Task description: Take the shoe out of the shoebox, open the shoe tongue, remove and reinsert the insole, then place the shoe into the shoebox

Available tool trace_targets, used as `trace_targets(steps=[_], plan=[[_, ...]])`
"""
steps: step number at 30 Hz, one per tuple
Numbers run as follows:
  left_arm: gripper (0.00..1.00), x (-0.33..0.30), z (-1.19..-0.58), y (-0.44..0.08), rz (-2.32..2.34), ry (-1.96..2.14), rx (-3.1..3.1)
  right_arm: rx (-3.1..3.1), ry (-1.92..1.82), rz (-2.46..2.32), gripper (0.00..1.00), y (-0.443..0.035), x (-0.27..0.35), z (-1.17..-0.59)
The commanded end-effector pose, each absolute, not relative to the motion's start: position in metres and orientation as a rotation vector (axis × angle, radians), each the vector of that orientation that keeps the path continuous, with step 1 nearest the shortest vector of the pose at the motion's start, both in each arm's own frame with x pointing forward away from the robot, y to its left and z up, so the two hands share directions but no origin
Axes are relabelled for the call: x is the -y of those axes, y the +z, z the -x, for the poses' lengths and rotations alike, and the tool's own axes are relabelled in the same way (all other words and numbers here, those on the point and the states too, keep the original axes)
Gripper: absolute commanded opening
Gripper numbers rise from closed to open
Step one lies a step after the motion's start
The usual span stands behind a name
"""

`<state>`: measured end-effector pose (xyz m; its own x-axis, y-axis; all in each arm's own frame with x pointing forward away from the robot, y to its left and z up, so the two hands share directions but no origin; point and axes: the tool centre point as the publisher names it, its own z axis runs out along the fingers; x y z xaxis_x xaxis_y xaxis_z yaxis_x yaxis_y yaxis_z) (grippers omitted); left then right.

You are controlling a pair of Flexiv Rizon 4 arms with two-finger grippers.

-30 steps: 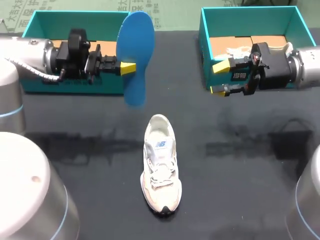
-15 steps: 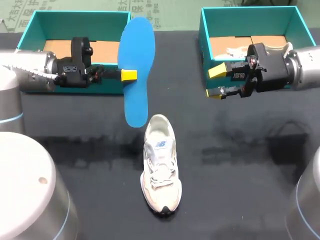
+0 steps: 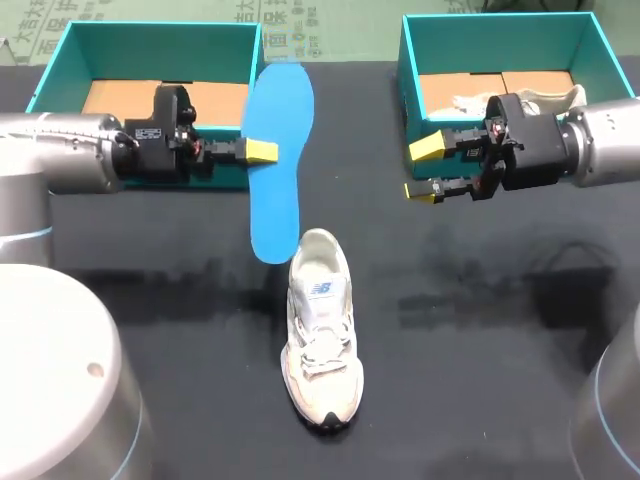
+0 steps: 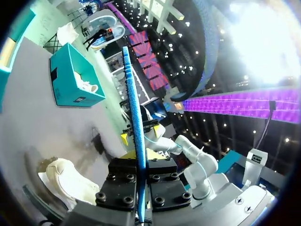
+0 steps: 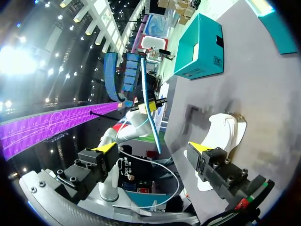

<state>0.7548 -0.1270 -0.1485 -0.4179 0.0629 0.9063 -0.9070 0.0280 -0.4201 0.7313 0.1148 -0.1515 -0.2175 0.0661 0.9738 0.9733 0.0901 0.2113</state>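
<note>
A blue insole (image 3: 278, 160) hangs over the table between the two boxes, its lower end just above the heel of the white sneaker (image 3: 321, 330). My left gripper (image 3: 262, 151) is shut on the insole's edge; its wrist view shows the insole (image 4: 134, 117) edge-on between the fingers, with the sneaker (image 4: 61, 176) below. My right gripper (image 3: 424, 170) stands open and holds nothing in front of the right shoebox (image 3: 408, 60). From its wrist view, the right gripper (image 5: 151, 148) faces the insole (image 5: 149, 108) and the sneaker (image 5: 225, 132).
The left teal shoebox (image 3: 60, 50) holds only brown cardboard. A second pale shoe (image 3: 520, 98) lies in the right shoebox. The sneaker lies on the black mat (image 3: 480, 350), toe toward the front edge.
The left gripper has carried the insole lower and toward the sneaker, turning its flat face upward. The right gripper has drifted slightly left, still open.
</note>
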Motion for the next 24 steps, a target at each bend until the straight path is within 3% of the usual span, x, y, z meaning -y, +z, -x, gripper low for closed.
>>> trace_targets(steps=[1,17,24], plan=[[0.0,0.141,-0.759,-0.155,-1.294,1.043,0.95,1.464,-1.264,1.095,1.0,-0.152,-0.115,-0.73],[0.0,0.162,-0.757,-0.185,-1.463,0.942,0.86,1.65,-1.181,1.122,1.0,-0.147,-0.127,-0.727],[0.0,0.165,-0.762,-0.194,-1.421,1.085,0.96,1.744,-1.083,1.205,1.0,-0.14,-0.129,-0.726]])
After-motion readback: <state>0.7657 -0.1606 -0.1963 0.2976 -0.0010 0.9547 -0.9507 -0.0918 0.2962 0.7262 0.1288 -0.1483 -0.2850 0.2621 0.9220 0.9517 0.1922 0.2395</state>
